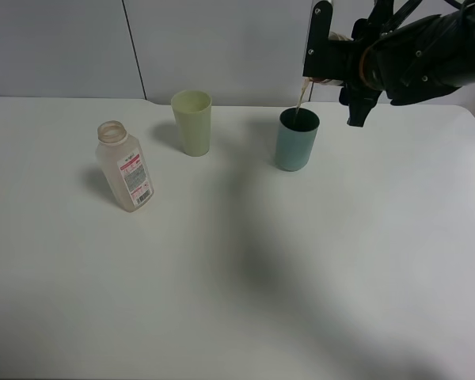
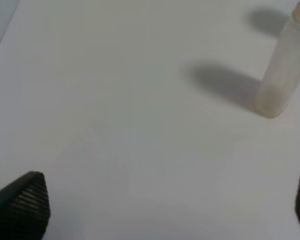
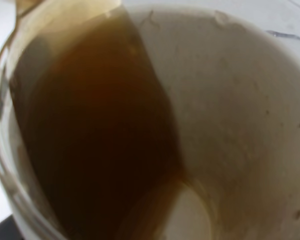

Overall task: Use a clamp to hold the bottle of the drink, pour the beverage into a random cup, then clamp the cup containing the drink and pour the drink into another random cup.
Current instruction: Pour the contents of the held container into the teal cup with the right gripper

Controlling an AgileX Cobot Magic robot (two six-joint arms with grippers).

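Note:
My right gripper (image 1: pixel 336 67) is shut on the short paper cup (image 1: pixel 323 79) and holds it tipped high above the back right of the table. A thin brown stream (image 1: pixel 299 99) falls from its rim into the teal cup (image 1: pixel 296 140) standing just below. The right wrist view is filled by the tilted cup's pale inside (image 3: pixel 240 100), with brown drink (image 3: pixel 90 140) running toward the lip. The clear bottle (image 1: pixel 125 166) stands upright and uncapped at the left, and it also shows in the left wrist view (image 2: pixel 282 75). My left gripper (image 2: pixel 162 205) is open over bare table, short of the bottle.
A pale yellow-green cup (image 1: pixel 192 121) stands upright between the bottle and the teal cup, toward the back. The white table (image 1: pixel 245 269) stretches toward the front, crossed by the arm's shadow. A grey wall lies behind the table.

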